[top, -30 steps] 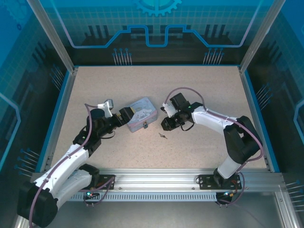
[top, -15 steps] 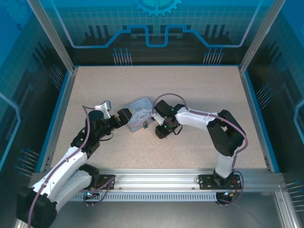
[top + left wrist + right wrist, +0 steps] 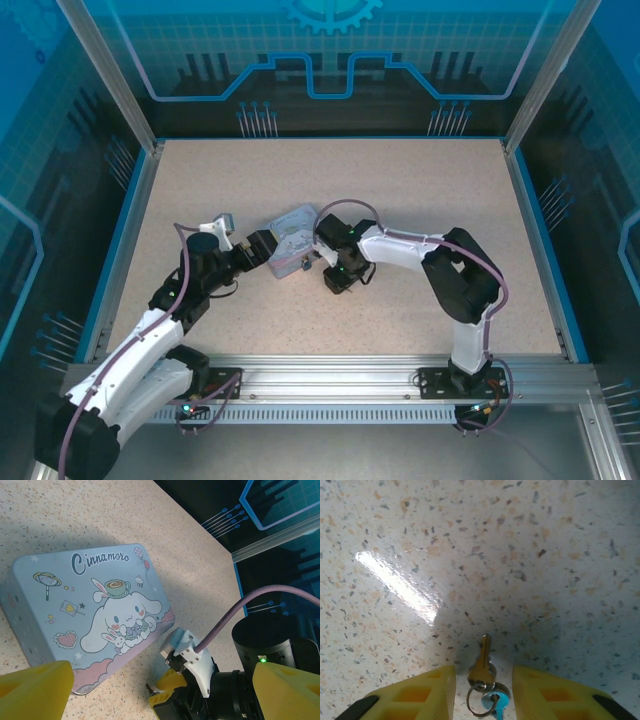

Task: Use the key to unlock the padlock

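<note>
**Key.** The key [image 3: 481, 666] is a small, thin metal item with a brassy sheen. It lies flat on the speckled bench [image 3: 530, 555], with its blade pointing away from the right wrist camera. A wire ring [image 3: 479, 701] passes through its bow and carries a small blue tag [image 3: 495, 700]. In the overhead view this spot is just in front of the near long edge of the tin [image 3: 292, 236]. The padlock is small but can be made out at the near edge of the tin in the overhead view.

**Right pincer.** The right pincer [image 3: 482, 677] is lowered close to the bench. Its yellow fingers [image 3: 415, 695] are set to a narrow gap, one on each side of the key. A strip of bench shows between each finger and the key, so nothing is gripped. Whether the fingertips touch the bench cannot be told.

**Left pincer.** The left pincer [image 3: 264, 248] is spread wide and holds nothing. It sits just beside the left end of the tin. In the left wrist view its two yellow fingers [image 3: 35, 690] stand at opposite lower corners. Contact with the tin cannot be confirmed.

**Container.** The tin is a light-blue rectangular box. Its lid carries a white long-eared cartoon figure and the lettering "Cinnamoro". It rests flat on the bench with the lid shut, so its contents cannot be seen.
</note>
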Motion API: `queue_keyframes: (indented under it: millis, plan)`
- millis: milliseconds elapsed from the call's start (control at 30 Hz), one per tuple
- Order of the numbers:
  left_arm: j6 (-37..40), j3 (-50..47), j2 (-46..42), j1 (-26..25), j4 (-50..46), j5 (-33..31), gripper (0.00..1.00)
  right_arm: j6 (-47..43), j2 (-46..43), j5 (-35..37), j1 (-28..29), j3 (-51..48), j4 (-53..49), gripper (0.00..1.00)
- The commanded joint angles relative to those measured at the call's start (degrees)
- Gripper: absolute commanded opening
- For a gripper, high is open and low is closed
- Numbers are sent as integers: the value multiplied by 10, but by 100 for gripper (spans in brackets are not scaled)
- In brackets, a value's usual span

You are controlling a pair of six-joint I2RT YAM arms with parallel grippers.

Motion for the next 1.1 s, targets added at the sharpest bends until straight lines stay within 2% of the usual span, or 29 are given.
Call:
queue_keyframes:
  millis: [0, 400, 633, 833, 967, 1067]
  plan:
    - [16, 16, -10, -5, -12, -9, 94, -2, 13, 8, 11, 11, -23, 35]
    - [19, 18, -16, -5, -23, -11, 94, 6, 37, 10, 15, 5, -25, 28]
    - [21, 18, -28, -5, -36, -17, 94, 11, 29, 6, 15, -8, -19, 18]
    - [22, 17, -34, -5, -41, -21, 94, 15, -2, 0, 11, -14, -14, 10]
    - [22, 16, -34, -5, -35, -15, 94, 14, -39, -28, -5, -27, 0, 2]
    - [22, 14, -33, -5, -16, 2, 93, 9, -75, -59, -24, -47, 24, 0]
